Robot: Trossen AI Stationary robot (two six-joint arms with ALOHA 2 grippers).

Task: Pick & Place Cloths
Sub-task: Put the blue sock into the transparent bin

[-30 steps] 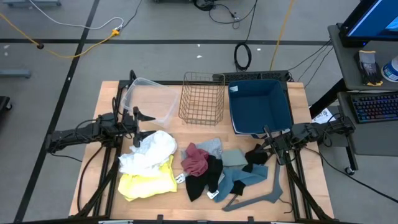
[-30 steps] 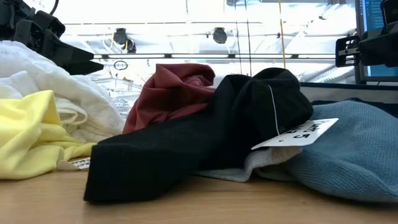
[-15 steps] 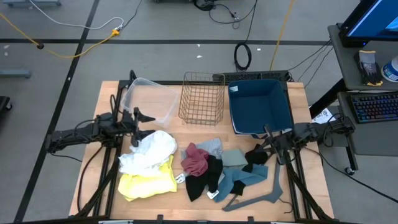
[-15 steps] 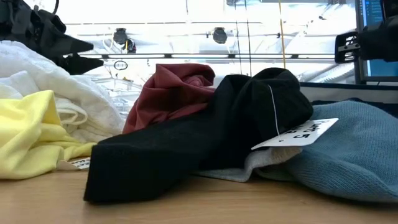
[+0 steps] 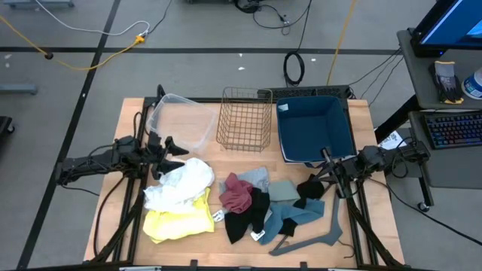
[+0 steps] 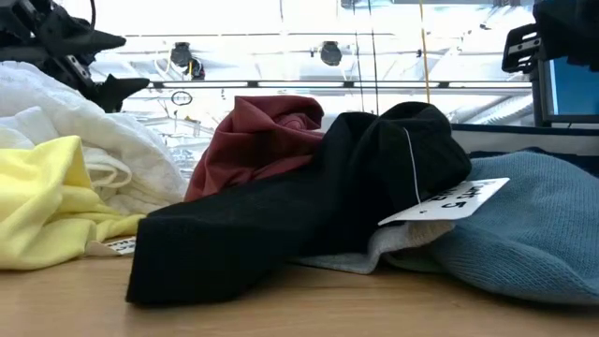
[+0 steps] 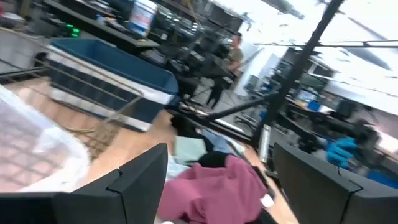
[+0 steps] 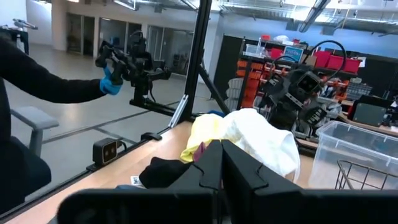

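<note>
Your cloths (image 5: 226, 199) lie heaped along the table's front half, white cloth (image 5: 181, 183) nearest the left edge. Left gripper (image 5: 175, 148) hovers just behind it, fingers spread. Right gripper (image 5: 325, 163) hangs over the black cloth (image 5: 309, 187) near the right edge, fingers pressed together. Everything looks soft, light, floppy; pinch a raised fold.

Matt wooden table (image 5: 124, 218) bearing soft cloths (image 5: 241, 197), a gold wire basket (image 5: 245, 120) and a clear glossy plastic tub (image 5: 184, 120). Blue bin (image 5: 315, 129) of matt fabric; paper tag (image 6: 445, 201) on black cloth.
</note>
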